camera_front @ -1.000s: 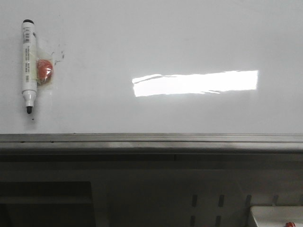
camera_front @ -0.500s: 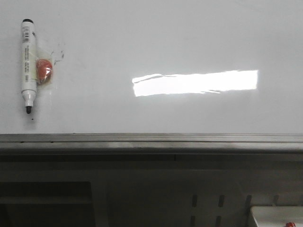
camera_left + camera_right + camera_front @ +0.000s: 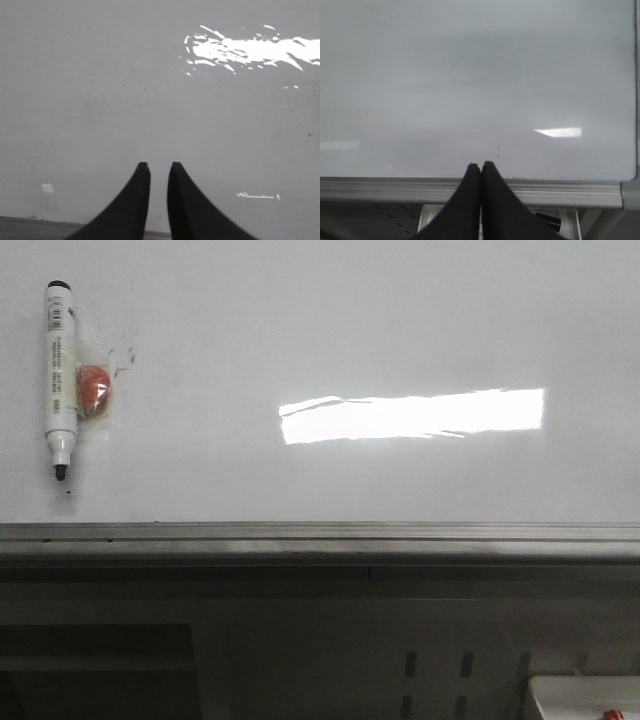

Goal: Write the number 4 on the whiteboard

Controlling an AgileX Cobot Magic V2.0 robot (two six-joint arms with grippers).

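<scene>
Glossy whiteboard (image 3: 400,320), grey strip below; marker (image 3: 61,375) far left.

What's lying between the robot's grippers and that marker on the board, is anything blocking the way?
Nothing visible blocks it. The marker lies uncapped at the whiteboard's far left beside a small orange object. The rest of the board is bare. The left gripper and right gripper each see only plain board ahead.
</scene>
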